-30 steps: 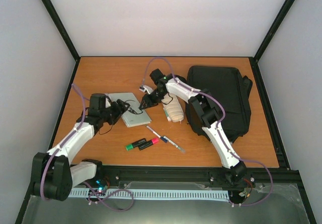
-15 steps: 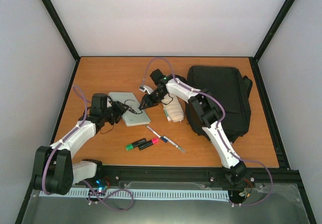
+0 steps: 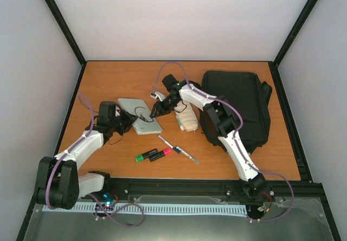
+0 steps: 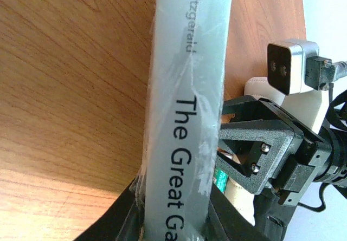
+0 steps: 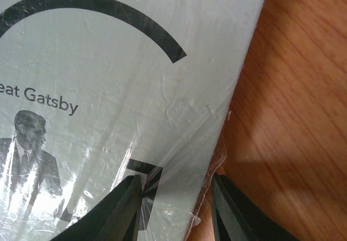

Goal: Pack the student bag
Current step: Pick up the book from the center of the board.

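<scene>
- Since the earlier frame, the left gripper has drawn its jaws in on the left edge of the book. The right gripper stays at the book's right edge. The other items lie as before.
- Top external view: the student bag lies flat at the right of the table, partly behind the right arm and well apart from the book. A cream pencil case lies between the book and the bag. A pen, a green highlighter and a pink highlighter lie nearer the arm bases.
- Left wrist view: the book's spine, lettered "The Great Ga", runs up the frame between the two black fingers. The jaws are clamped on the spine, one finger on each side. The right gripper's black frame shows just beside the book, at the right.
- Right wrist view: the wrapped front cover fills the left of the frame, with bare table at the right. The jaws stand apart, one fingertip over the cover and the other past the book's edge, over the wood.
</scene>
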Controlling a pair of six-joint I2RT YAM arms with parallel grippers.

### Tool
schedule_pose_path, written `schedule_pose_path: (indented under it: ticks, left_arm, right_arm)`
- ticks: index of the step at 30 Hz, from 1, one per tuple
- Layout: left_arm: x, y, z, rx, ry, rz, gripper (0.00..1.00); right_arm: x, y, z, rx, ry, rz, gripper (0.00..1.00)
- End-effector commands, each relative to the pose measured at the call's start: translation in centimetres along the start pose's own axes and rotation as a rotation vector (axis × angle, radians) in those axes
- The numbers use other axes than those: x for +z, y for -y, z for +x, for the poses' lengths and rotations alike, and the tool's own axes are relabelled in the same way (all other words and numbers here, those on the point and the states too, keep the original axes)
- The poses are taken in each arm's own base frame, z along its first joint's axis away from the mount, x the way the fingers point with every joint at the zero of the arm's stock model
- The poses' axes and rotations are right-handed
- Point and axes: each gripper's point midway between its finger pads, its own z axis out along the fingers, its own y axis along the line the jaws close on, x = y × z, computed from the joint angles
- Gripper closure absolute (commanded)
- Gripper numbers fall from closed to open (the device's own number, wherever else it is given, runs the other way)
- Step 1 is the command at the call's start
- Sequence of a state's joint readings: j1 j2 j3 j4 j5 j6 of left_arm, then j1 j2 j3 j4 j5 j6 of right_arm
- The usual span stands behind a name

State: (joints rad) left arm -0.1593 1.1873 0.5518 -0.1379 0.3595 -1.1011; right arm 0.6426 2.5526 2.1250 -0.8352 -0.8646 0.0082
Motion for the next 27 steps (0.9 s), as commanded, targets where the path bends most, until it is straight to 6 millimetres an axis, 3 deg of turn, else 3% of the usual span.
schedule_pose_path:
  ticks: [1, 5, 8, 11, 16, 18, 21, 27]
  left_arm:
    - [-1.3, 4.9, 0.0, 0.039, 0.006, 0.170, 0.79]
    - [-3.2, 6.1, -1.0, 0.074, 0.082, 0.175, 0.91]
    - [-4.3, 7.7, -1.8, 0.136, 0.114, 0.190, 0.99]
    - [-4.7, 9.3, -2.3, 0.161, 0.132, 0.231, 0.99]
    - [-5.2, 12.6, -3.3, 0.242, 0.150, 0.289, 0.99]
    - [-5.6, 14.4, -3.6, 0.294, 0.151, 0.323, 0.99]
    - [-6.2, 17.4, -3.7, 0.359, 0.144, 0.402, 0.99]
    - [-7.7, 23.7, -2.6, 0.505, 0.122, 0.584, 0.99]
  right_arm:
    - [3.4, 0.4, 3.3, 0.018, -0.108, 0.051, 0.62]
    - [1.5, -0.8, 1.5, -0.051, -0.066, 0.094, 0.59]
    - [-1.5, -2.0, -0.9, -0.153, -0.009, 0.201, 0.55]
    - [-6.2, -4.7, -3.3, -0.257, 0.085, 0.272, 0.50]
    - [-14.6, -8.3, -4.9, -0.320, 0.238, 0.306, 0.43]
    - [-18.2, -9.0, -4.8, -0.340, 0.305, 0.329, 0.40]
    - [-23.3, -8.2, -3.7, -0.306, 0.389, 0.369, 0.37]
    - [-32.8, -5.8, 1.0, -0.133, 0.596, 0.301, 0.31]
